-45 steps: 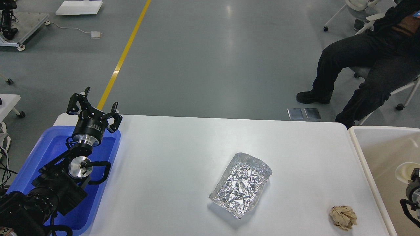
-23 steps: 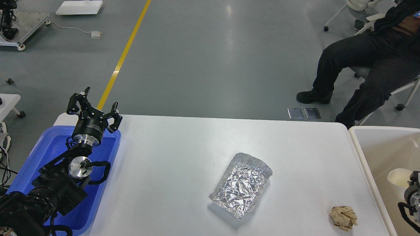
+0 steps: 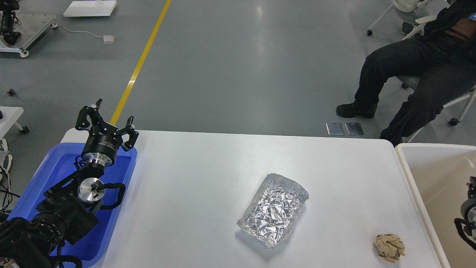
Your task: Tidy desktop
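Note:
The white desktop (image 3: 208, 167) bears a crumpled silver foil tray (image 3: 273, 210) right of its middle and a crumpled brown paper ball (image 3: 388, 246) near the front right corner. My left gripper (image 3: 108, 119) is open and empty, held above the far end of the blue tray (image 3: 48, 169) at the desktop's left side. Only a dark part of my right arm (image 3: 469, 212) shows at the right edge, over the beige bin (image 3: 411, 175). Its fingers cannot be told apart.
A person in dark clothes (image 3: 416, 70) sits on a chair beyond the far right corner. A yellow line (image 3: 143, 56) runs across the grey floor behind the desktop. The blue tray holds only my left arm above it.
A white cup at my right gripper was let go over the beige bin and no longer shows. My right arm has drawn back toward the right edge. The left arm has not moved.

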